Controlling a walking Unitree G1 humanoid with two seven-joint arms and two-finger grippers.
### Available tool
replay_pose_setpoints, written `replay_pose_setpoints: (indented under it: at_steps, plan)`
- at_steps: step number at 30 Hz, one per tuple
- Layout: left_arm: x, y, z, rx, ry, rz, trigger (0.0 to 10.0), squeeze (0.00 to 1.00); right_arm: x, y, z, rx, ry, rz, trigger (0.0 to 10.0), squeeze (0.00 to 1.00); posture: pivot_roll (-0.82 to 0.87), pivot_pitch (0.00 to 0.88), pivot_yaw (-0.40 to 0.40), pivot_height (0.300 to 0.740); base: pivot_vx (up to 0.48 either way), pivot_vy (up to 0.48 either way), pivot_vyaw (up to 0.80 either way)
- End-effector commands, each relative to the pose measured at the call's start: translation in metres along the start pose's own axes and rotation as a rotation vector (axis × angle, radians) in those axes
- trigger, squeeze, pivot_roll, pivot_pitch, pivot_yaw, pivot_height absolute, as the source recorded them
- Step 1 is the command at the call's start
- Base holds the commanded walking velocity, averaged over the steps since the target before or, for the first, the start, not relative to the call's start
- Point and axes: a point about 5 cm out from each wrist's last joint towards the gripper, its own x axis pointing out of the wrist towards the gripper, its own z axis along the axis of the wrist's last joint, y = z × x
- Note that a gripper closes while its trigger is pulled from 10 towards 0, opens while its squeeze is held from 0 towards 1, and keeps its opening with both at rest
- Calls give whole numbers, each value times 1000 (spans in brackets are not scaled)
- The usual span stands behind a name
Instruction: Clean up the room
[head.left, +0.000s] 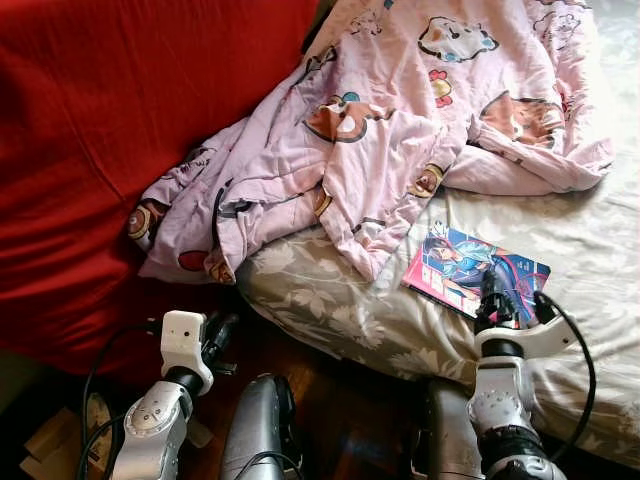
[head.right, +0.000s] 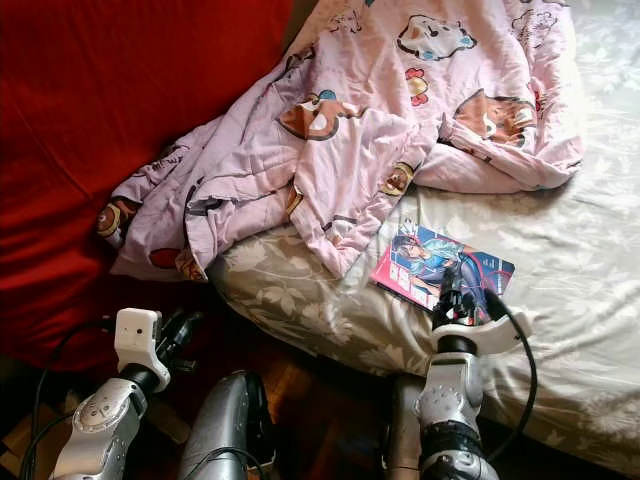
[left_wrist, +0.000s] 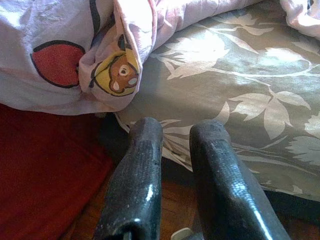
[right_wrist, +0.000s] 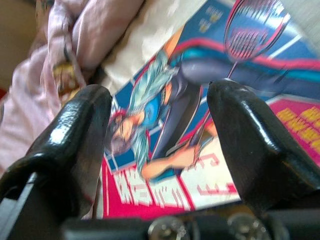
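Bed (head.left: 600, 260) with a rumpled blanket (head.left: 380, 110) across its top; below that, near the edge, a comic (head.left: 462, 262) lying flat. Right hand (head.left: 505, 298) poised over it, fingers spread wide. Left hand (head.left: 222, 330) low by the bed corner, narrowly parted, empty. Probably reaching for the comic; next: lower, pinch an edge.

Bed (head.left: 600, 300) with grey leaf-print sheet, sunlit at right. Red fabric surface (head.left: 90, 150) alongside on the left. Dark wooden floor (head.left: 340, 400) between and below, shaded.
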Motion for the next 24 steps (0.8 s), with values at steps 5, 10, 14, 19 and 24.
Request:
replay_pose_setpoints:
  at_steps: [5, 10, 14, 19, 24]
  plan:
    - [-7, 8, -6, 13, 30, 26, 10000, 0, -1, -10, 5, 32, -39, -47, 10000, 0, 78, 270, 130, 586, 0, 0, 0]
    - [-9, 9, -7, 15, 36, 32, 10000, 0, -7, -27, 8, 41, -47, -126, 10000, 0, 88, 268, 133, 586, 0, 0, 0]
    - [-12, 11, -9, 18, 42, 37, 10000, 0, -6, -33, 13, 33, -65, -160, 10000, 0, 91, 266, 137, 586, 0, 0, 0]
    - [-11, 12, -8, 22, 41, 38, 10000, 0, -6, -39, 21, 36, -90, -200, 10000, 0, 92, 260, 140, 586, 0, 0, 0]
    - [-11, 12, -8, 24, 42, 34, 10000, 0, -6, -41, 20, 26, -69, -197, 10000, 0, 92, 258, 143, 586, 0, 0, 0]
